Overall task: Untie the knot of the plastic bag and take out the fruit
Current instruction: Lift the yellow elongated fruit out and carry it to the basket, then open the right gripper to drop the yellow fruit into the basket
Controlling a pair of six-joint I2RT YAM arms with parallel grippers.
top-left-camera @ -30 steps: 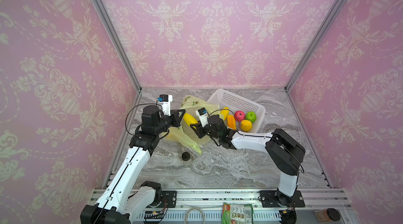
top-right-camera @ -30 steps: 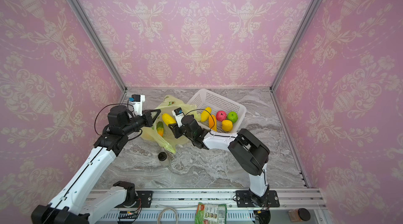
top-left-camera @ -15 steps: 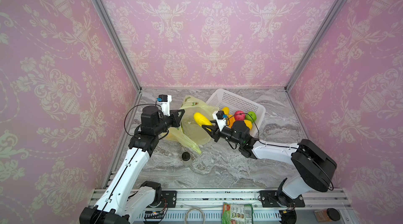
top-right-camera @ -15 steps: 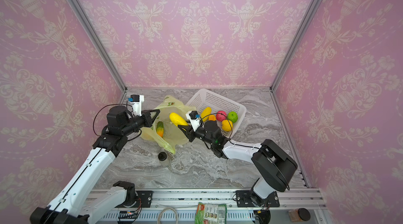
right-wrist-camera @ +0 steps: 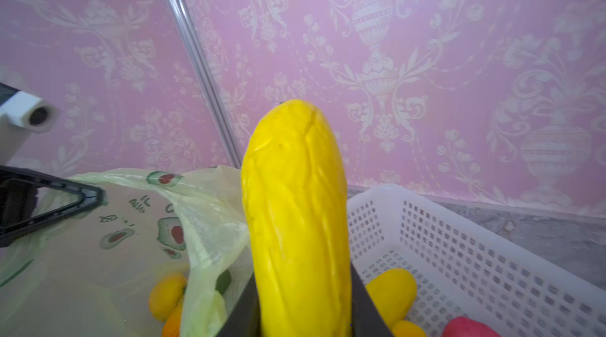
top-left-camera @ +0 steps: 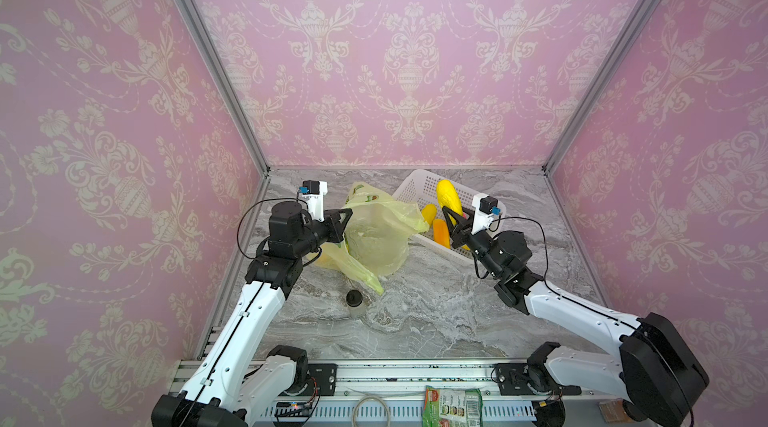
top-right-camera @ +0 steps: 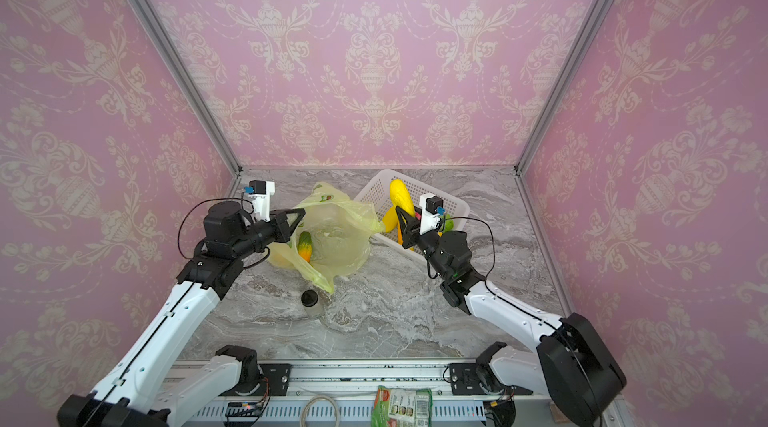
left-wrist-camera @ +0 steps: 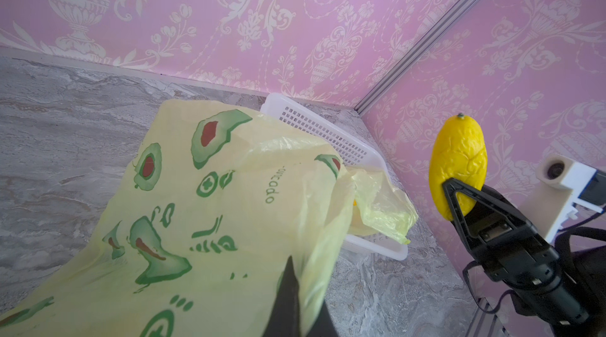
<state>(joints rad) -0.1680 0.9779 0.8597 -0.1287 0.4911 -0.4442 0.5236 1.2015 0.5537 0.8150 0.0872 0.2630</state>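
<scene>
Right gripper (top-left-camera: 455,213) is closed partway around the yellow oblong fruit (top-left-camera: 448,195). The jaws clamp its lower end and the rest stands upright above them. It is held aloft, clear of the table, above the white basket, past the plastic bag (top-left-camera: 374,233). Both top views show it against the middle of the basket. In the right wrist view the fruit fills the gap between the jaws, with the basket wall just beside it.

Left gripper (top-left-camera: 345,217) is fully closed, pinching the bag's rim on its left side and holding that edge lifted. The bag's mouth gapes open. A green-orange fruit (top-right-camera: 304,244) lies inside, near the left jaws. The bag's right flap overlaps the basket's end.

In the basket: a yellow fruit (top-left-camera: 428,213), an orange fruit (top-left-camera: 441,233), a pink-red fruit (right-wrist-camera: 465,328), and a green apple (top-right-camera: 448,221) mostly hidden behind the right wrist.

Surface: grey marbled table (top-left-camera: 415,321). Pink damask walls (top-left-camera: 395,50) on three sides, with metal posts in the back corners. The basket sits toward the back right.

Edges and room: a small black-lidded jar (top-left-camera: 354,300) stands just off the bag's front tail. A broad bare stretch of table lies in front of bag and basket, between the arms. A green snack packet (top-left-camera: 451,406) lies on the front rail, off the marble.
</scene>
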